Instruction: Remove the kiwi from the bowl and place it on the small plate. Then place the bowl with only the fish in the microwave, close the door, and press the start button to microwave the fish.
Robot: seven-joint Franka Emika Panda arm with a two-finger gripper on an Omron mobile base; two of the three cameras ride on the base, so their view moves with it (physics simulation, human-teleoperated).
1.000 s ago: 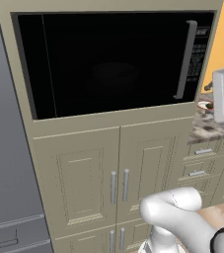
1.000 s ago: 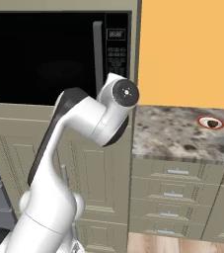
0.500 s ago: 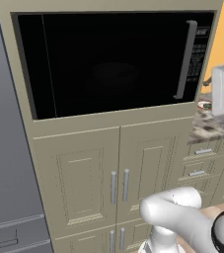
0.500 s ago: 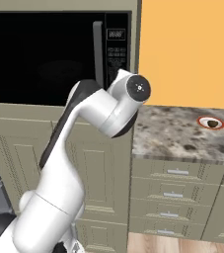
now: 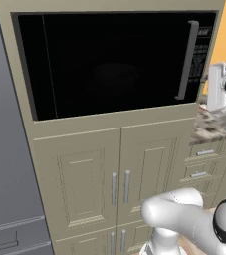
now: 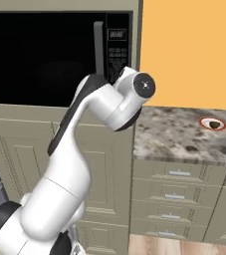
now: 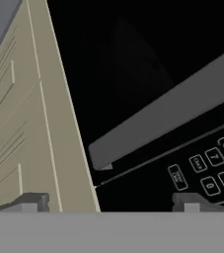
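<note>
Dark fingertips of the gripper (image 7: 108,202) stand spread wide with nothing between them, just before the lower end of the door's grey bar handle (image 7: 168,113) and beside the button panel (image 7: 207,170) of the microwave (image 5: 114,62). The door (image 5: 109,60) looks shut. The handle's long axis runs vertically in the room, though it slants across the hand view because the hand is rolled. The risk I see: one open finger could catch the handle or hit a neighbouring key rather than start, since the keys sit close together. On the granite counter (image 6: 179,137), well apart to the right, the kiwi (image 6: 214,124) lies on the small plate (image 6: 213,123).
</note>
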